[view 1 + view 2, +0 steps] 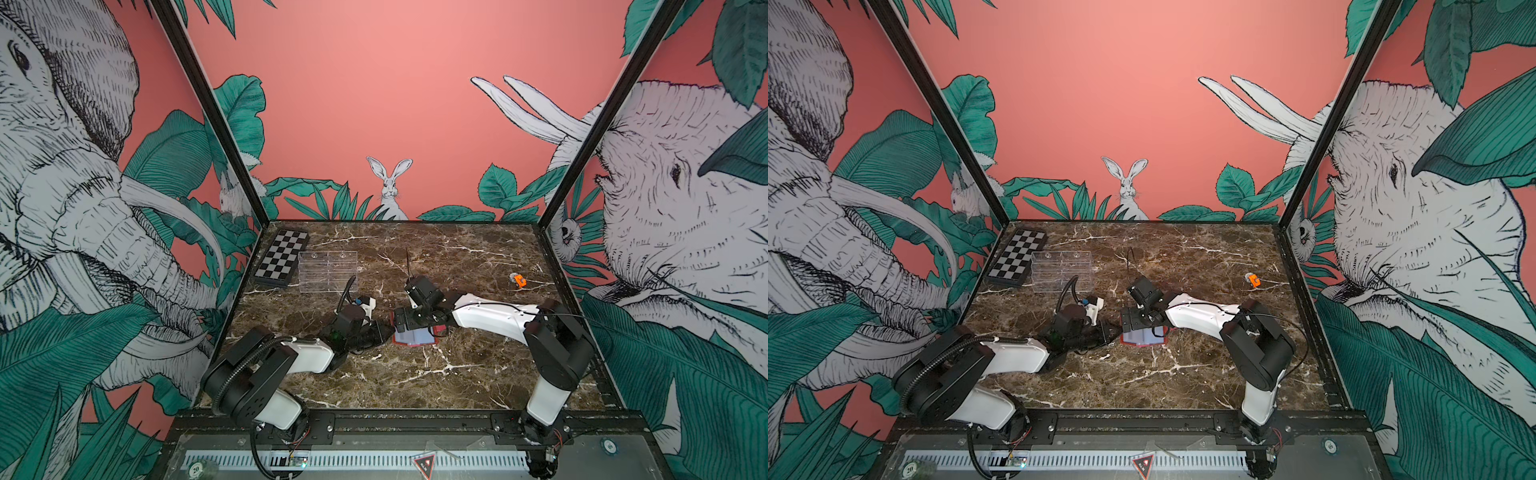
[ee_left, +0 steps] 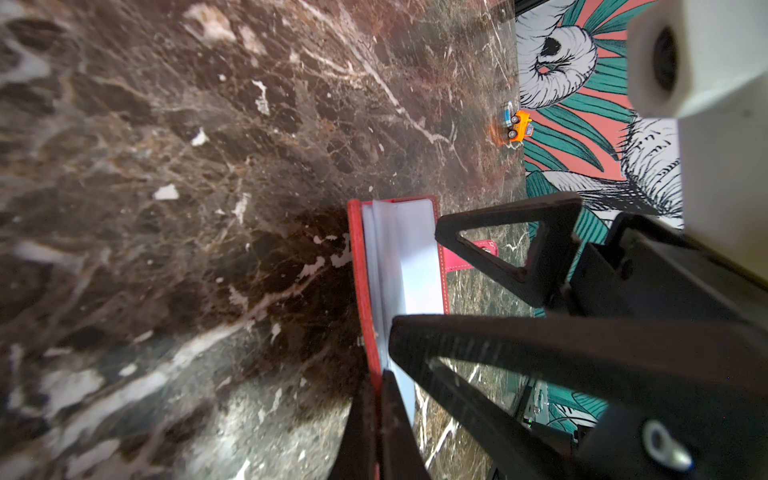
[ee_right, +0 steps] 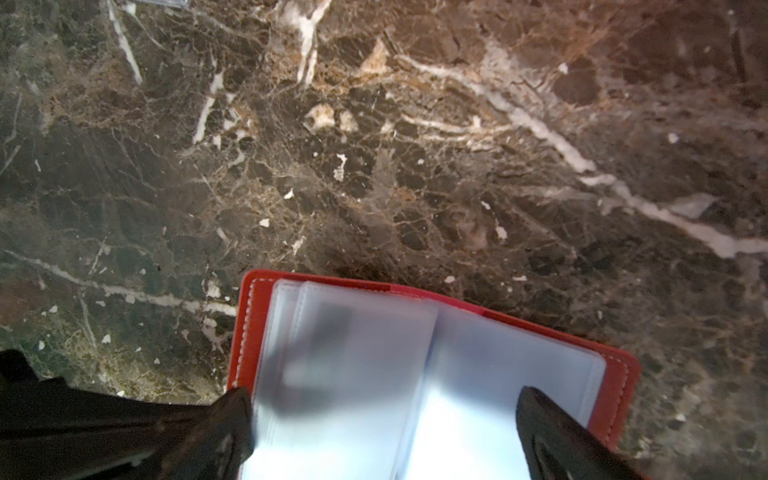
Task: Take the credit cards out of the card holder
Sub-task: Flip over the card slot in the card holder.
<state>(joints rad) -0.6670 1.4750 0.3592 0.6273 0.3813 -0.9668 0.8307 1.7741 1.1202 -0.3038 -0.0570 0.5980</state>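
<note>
On the counter (image 1: pixel 415 386), in a top view, the card holder (image 1: pixel 415 337) lies open between my arms. Left wrist view: my left jaws pinch its red cover tight so it cannot slide. Right wrist view: my right jaws gape wide over the sleeves (image 3: pixel 478 365), empty; a blurry credit card (image 3: pixel 320 357) sits inside, bare counter beyond.

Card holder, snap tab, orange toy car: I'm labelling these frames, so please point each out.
card holder (image 3: pixel 249 332), right wrist view, red cover's stitched border.
snap tab (image 2: pixel 486 249), left wrist view, pinkish strap near its stud.
orange toy car (image 2: pixel 521 124), left wrist view, orange body.
</note>
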